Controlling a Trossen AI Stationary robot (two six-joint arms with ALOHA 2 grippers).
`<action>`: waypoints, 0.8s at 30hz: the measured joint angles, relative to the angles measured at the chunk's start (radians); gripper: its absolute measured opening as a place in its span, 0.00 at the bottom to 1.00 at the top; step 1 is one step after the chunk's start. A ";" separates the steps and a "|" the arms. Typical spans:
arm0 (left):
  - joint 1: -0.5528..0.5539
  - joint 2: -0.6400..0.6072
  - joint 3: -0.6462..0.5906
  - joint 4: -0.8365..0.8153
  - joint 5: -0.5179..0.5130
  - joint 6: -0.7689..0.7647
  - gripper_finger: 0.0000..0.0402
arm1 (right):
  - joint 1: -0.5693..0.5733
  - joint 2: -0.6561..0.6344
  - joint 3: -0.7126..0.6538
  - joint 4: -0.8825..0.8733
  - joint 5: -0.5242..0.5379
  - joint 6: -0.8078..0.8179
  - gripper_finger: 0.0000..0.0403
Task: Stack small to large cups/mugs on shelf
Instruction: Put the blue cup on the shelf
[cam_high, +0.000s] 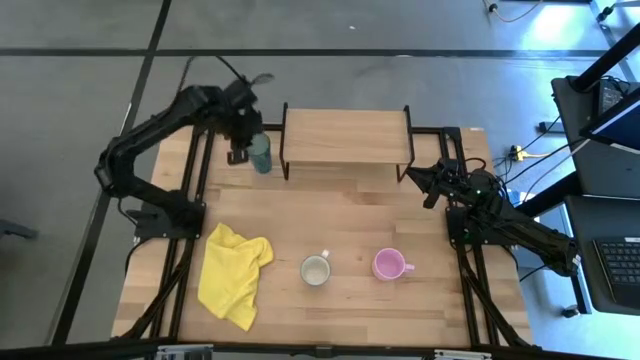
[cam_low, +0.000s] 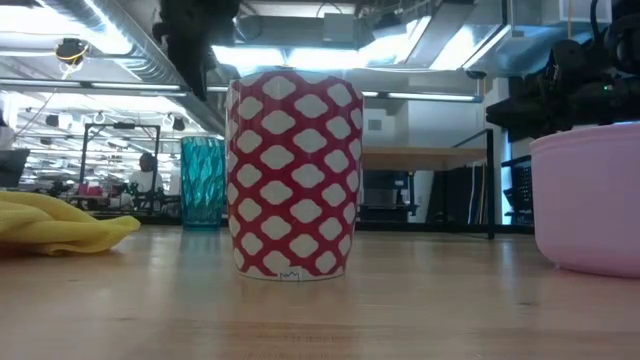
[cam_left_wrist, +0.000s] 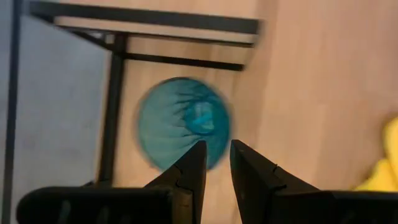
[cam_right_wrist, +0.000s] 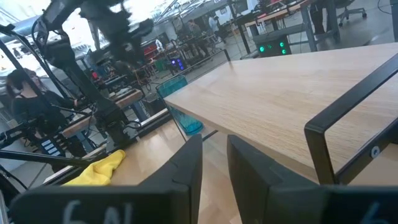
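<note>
The teal tumbler (cam_high: 261, 153) stands upright on its base on the table, just left of the shelf (cam_high: 345, 137); it also shows in the low view (cam_low: 203, 182). My left gripper (cam_high: 238, 142) hovers above it, pointing down, fingers nearly together and empty; in the left wrist view the gripper (cam_left_wrist: 216, 158) is over the tumbler's rim (cam_left_wrist: 183, 121). The cream mug (cam_high: 316, 270), red-and-white patterned outside (cam_low: 293, 175), and the pink mug (cam_high: 390, 264) stand on the near part of the table. My right gripper (cam_high: 415, 176) waits, slightly open, by the shelf's right end.
A yellow cloth (cam_high: 232, 272) lies crumpled at the near left of the table. The shelf's top board is bare, and its black legs (cam_high: 283, 150) stand close to the tumbler. People and benches show in the room beyond.
</note>
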 joint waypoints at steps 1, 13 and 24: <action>0.036 0.008 -0.004 0.016 0.023 0.017 0.17 | 0.000 0.000 0.000 0.000 0.000 0.000 0.19; -0.016 0.029 -0.105 0.051 0.072 0.032 0.17 | 0.000 0.000 0.000 0.000 0.000 0.000 0.19; -0.062 0.031 -0.211 0.062 0.035 0.038 0.17 | 0.000 0.000 0.000 0.000 0.000 0.000 0.19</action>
